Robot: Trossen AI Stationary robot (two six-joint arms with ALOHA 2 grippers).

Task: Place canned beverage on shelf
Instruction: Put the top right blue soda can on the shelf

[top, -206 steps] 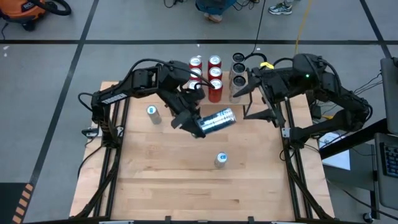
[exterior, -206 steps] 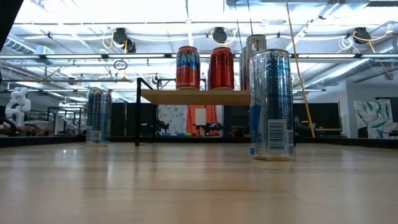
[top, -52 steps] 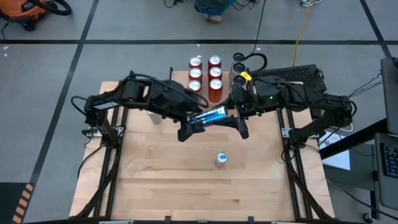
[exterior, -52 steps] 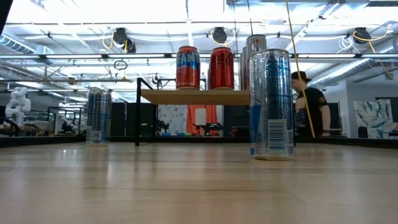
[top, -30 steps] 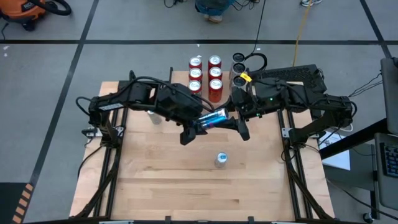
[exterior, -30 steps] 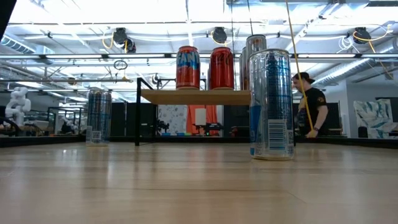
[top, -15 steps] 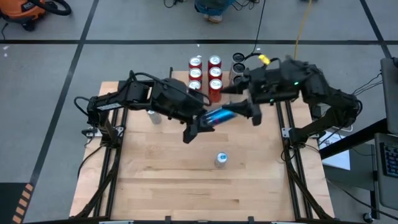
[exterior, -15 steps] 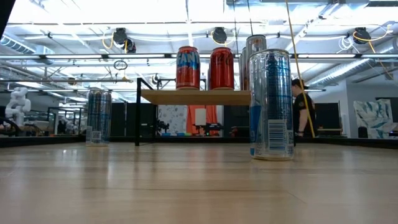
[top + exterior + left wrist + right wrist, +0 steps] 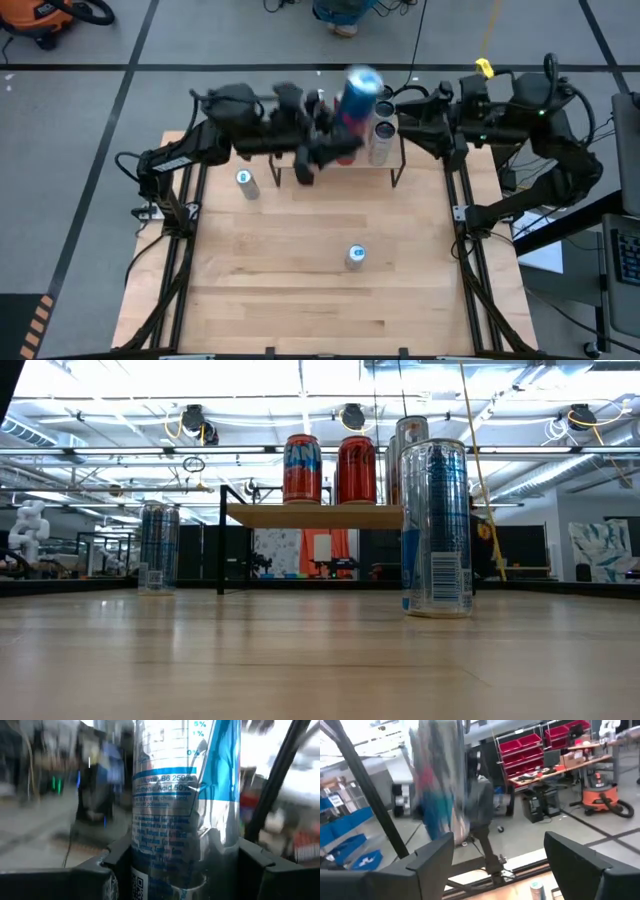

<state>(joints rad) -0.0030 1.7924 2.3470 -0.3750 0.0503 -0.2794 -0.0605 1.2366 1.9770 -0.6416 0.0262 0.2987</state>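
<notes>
Our left end effector (image 9: 322, 150) grips the blue can (image 9: 358, 96) upright above the shelf (image 9: 345, 165), already stocked with red cans (image 9: 320, 468); the right end effector (image 9: 425, 120) hangs open nearby; lowering remains, we judge.

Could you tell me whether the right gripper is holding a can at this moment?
No: in the right wrist view, the right gripper's fingers stand apart with nothing between them, while the left gripper holds the blue-and-silver can.
</notes>
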